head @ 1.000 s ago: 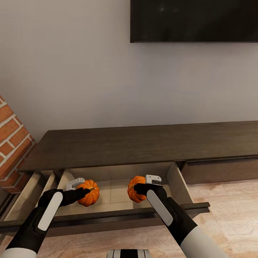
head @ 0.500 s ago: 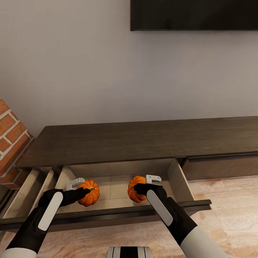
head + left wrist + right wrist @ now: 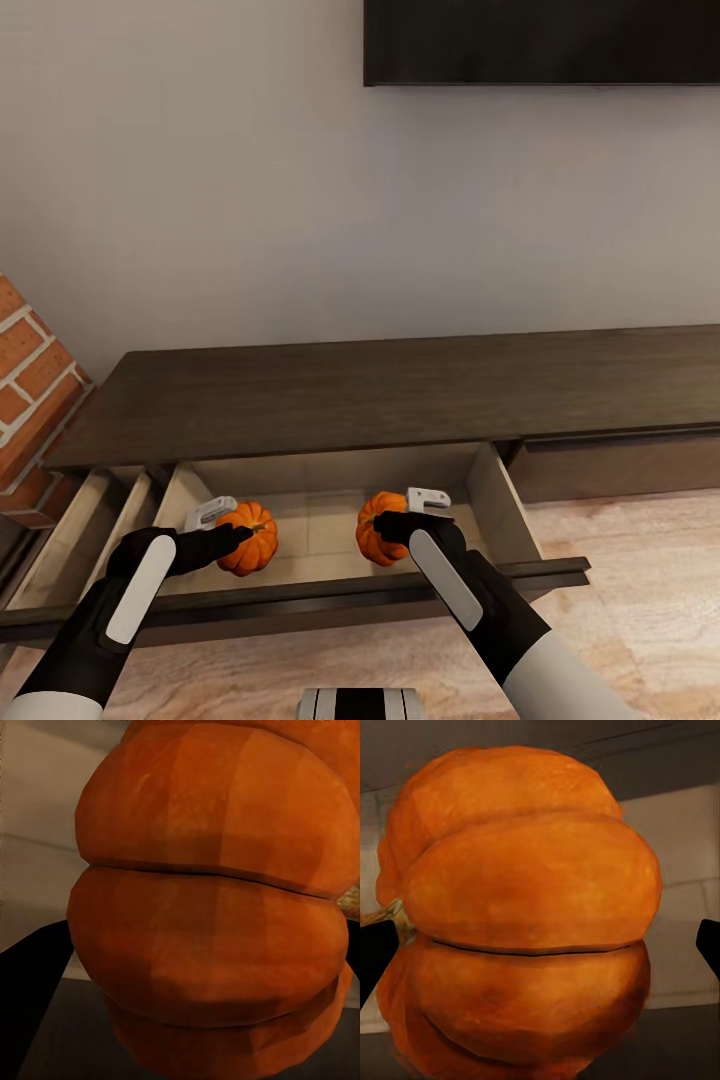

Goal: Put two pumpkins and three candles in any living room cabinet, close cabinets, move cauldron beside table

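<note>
A: Where are the two pumpkins right now?

B: Both are inside the open drawer (image 3: 320, 480) of the long dark-brown cabinet (image 3: 400, 395). The left pumpkin (image 3: 250, 538) is hanging over the pale drawer floor near its left side, and the right pumpkin (image 3: 378, 527) is hanging toward the middle, well apart from the other.

A: And what are the grippers doing?

B: The left gripper (image 3: 228, 527) is clamping the left pumpkin, with black fingers lying against its sides. The right gripper (image 3: 400, 515) is gripping the right pumpkin the same way, a white bracket (image 3: 428, 498) showing just behind it.

A: Are the wrist cameras showing anything more?

B: In the left wrist view the ribbed orange pumpkin (image 3: 210, 907) is looming very close, a dark fingertip (image 3: 34, 982) showing at its edge. In the right wrist view the other pumpkin (image 3: 521, 915) is hanging between two dark fingertips (image 3: 375, 952), with the beige drawer lining behind it.

A: What is surrounding the cabinet?

B: A brick column (image 3: 30, 370) is standing at its left end, a dark screen (image 3: 540, 40) is hanging on the wall above, and wooden floor (image 3: 640, 560) is stretching to the right.
</note>
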Motion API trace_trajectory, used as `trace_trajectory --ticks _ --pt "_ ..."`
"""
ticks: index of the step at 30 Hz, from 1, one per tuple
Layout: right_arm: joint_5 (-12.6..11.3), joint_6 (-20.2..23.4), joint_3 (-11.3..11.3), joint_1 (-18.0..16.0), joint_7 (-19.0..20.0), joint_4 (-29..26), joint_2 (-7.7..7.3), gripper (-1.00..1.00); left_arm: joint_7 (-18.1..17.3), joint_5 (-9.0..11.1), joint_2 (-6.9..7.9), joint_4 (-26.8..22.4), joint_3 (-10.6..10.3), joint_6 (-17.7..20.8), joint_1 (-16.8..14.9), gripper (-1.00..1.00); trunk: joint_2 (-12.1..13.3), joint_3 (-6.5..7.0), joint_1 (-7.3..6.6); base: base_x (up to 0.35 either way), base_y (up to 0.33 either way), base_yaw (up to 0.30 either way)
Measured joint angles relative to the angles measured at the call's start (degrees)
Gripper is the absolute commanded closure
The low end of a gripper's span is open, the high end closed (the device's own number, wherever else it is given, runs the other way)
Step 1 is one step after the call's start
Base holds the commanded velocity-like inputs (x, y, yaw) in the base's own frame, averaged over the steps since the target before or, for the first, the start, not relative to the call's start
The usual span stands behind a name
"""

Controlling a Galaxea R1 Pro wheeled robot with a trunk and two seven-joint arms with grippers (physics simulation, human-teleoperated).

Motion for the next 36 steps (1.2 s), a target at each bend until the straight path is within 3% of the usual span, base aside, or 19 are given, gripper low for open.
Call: trace_trajectory --ticks 1,16,27,31,36 --pt "0.0 0.0 0.0 0.0 0.02 -0.02 0.0 -1.0 0.0 -0.08 -0.01 -0.03 0.01 -0.01 0.0 -1.0 0.0 0.0 0.0 0.0 0.0 0.0" --pt "0.0 0.0 0.0 0.01 0.05 -0.05 0.0 -1.0 0.09 0.05 0.04 -0.09 0.02 -0.02 0.0 -1.0 0.0 0.0 0.0 0.0 0.0 0.0" --pt "0.09 0.0 0.0 0.0 0.2 -0.13 0.0 -1.0 0.16 0.52 -0.02 -0.01 0.33 0.32 0.0 -1.0 0.14 2.43 -0.29 0.0 0.0 0.0" --pt "0.1 0.06 0.0 0.0 0.19 -0.14 0.0 -1.0 0.25 0.65 -0.09 -0.07 0.31 0.45 -0.06 -1.0 1.72 3.15 -1.15 0.0 0.0 0.0" --pt "0.09 0.1 0.0 0.02 0.14 -0.14 0.0 -1.0 2.17 0.67 -1.55 -0.09 0.26 0.61 -0.09 -1.0 3.73 4.05 -2.25 -0.011 0.0 0.0"
